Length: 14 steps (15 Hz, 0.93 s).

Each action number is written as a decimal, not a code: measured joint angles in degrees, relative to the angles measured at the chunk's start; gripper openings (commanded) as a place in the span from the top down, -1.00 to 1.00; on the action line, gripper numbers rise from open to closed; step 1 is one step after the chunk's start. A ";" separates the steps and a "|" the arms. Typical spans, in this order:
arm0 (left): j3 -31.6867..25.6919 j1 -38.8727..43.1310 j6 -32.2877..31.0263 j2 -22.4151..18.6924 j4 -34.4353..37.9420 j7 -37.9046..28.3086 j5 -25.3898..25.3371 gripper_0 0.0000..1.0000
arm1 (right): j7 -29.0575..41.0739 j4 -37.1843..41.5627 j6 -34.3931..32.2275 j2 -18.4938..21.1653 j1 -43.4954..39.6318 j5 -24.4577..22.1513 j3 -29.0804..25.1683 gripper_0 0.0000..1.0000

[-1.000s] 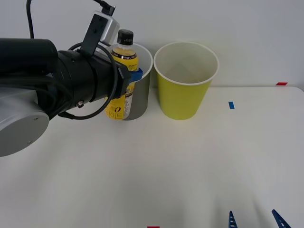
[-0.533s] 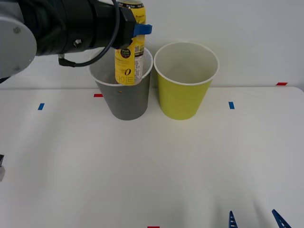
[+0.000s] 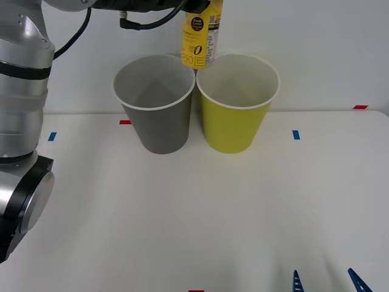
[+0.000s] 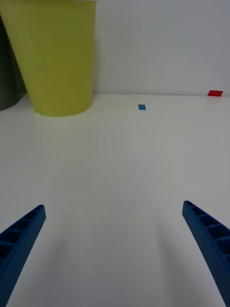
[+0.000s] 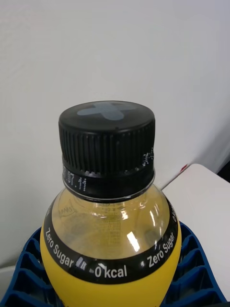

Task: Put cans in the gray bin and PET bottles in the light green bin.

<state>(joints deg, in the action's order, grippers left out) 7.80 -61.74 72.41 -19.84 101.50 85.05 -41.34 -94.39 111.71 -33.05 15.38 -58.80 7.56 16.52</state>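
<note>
The PET bottle [image 3: 200, 38], yellow-wrapped with a black cap, hangs upright in the air at the back. Its base is just above where the rims of the gray bin [image 3: 160, 129] and the light green bin [image 3: 234, 128] meet. In the left wrist view my left gripper [image 5: 112, 288] is shut on the bottle [image 5: 108, 206], its blue fingers [image 5: 26, 273] pressing on the body from both sides. Both bins stand side by side and show pale insides. My right gripper [image 3: 325, 283] waits open low at the table's front edge; its wrist view shows the gripper [image 4: 114, 206] with nothing between the fingers.
The light green bin [image 4: 57, 53] and a sliver of the gray bin [image 4: 6, 72] stand ahead of the right gripper. Small blue tape marks [image 3: 296, 134] and red tape marks [image 3: 360, 107] dot the white table. My left arm's silver links [image 3: 21, 91] rise along the left edge.
The left arm has lifted the bottle from in front of the gray bin, up over it and to the right; it now hangs higher, just above where the two bins' rims meet.
</note>
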 measured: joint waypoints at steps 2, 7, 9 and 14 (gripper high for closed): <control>3.33 -0.19 -5.21 1.36 -1.41 1.41 4.50 1.00 | 0.00 0.00 0.00 0.00 0.00 0.00 0.00 -1.00; 9.27 -0.23 -17.96 2.83 -7.00 0.07 5.91 1.00 | 0.00 0.00 0.00 0.00 0.00 0.00 0.00 -1.00; 11.01 -0.23 -22.33 3.22 -9.68 -0.59 5.24 1.00 | 0.00 0.00 0.00 0.00 0.00 0.00 0.00 -1.00; 13.31 -0.23 -31.97 5.38 -18.15 -0.61 3.60 1.00 | 0.00 0.00 0.00 0.00 0.00 0.00 0.00 -1.00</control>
<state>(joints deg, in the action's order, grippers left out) 21.11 -61.97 40.44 -14.46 83.35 84.44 -37.74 -94.39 111.71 -33.05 15.38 -58.80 7.56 16.52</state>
